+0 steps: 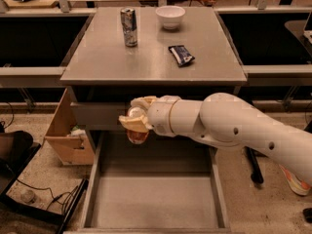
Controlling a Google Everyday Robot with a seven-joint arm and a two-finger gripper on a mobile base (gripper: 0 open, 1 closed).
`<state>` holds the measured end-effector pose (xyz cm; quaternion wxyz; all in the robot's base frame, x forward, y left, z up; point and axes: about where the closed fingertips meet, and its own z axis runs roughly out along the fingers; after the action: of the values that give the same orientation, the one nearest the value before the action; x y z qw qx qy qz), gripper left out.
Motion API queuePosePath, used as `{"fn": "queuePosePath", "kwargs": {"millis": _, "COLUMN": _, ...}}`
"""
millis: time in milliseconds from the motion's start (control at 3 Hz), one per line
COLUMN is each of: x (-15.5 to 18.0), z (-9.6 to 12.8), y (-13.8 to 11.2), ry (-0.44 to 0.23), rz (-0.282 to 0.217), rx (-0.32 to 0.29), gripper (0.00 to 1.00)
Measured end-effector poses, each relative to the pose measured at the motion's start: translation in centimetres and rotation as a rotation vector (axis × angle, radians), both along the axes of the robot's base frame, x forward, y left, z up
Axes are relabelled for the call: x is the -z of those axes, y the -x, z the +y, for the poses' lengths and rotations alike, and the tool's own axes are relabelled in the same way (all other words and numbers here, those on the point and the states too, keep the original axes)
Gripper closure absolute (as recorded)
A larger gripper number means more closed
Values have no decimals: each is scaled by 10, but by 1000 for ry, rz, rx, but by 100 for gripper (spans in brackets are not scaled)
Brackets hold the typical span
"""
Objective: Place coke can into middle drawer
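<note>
My gripper [135, 121] is shut on the coke can [137, 132], a short red-orange can whose lower part shows below the cream fingers. It hangs in front of the cabinet, just under the counter edge and above the back of the open middle drawer [153, 199]. The drawer is pulled out wide, with a flat grey floor and low side walls, and nothing lies in it. My white arm reaches in from the right.
On the countertop [97, 62] stand a tall slim silver-and-blue can [129, 27], a white bowl [170, 17] and a dark snack packet [181, 54]. A cardboard box [68, 135] sits on the floor left of the cabinet, with cables beside it.
</note>
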<state>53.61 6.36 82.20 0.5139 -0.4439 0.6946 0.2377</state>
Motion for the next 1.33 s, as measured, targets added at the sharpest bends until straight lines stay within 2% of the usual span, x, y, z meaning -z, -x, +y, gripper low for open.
{"fn": "queuePosePath", "kwargs": {"millis": 333, "x": 34, "z": 25, "y": 5, "ry": -5, "rz": 49, "rx": -14, "gripper": 100}}
{"fn": "queuePosePath", "kwargs": {"millis": 667, "x": 99, "z": 45, "y": 20, "ry": -1, "rz": 132, "rx": 3, "gripper": 100}}
{"fn": "queuePosePath", "kwargs": {"millis": 1000, "x": 163, "z": 59, "y": 22, "ry": 29, "rz": 159, "rx": 12, "gripper": 100}}
{"fn": "queuePosePath", "kwargs": {"millis": 1333, "x": 216, "z": 67, "y": 13, "ry": 71, "rz": 155, "rx": 9, "gripper": 100}}
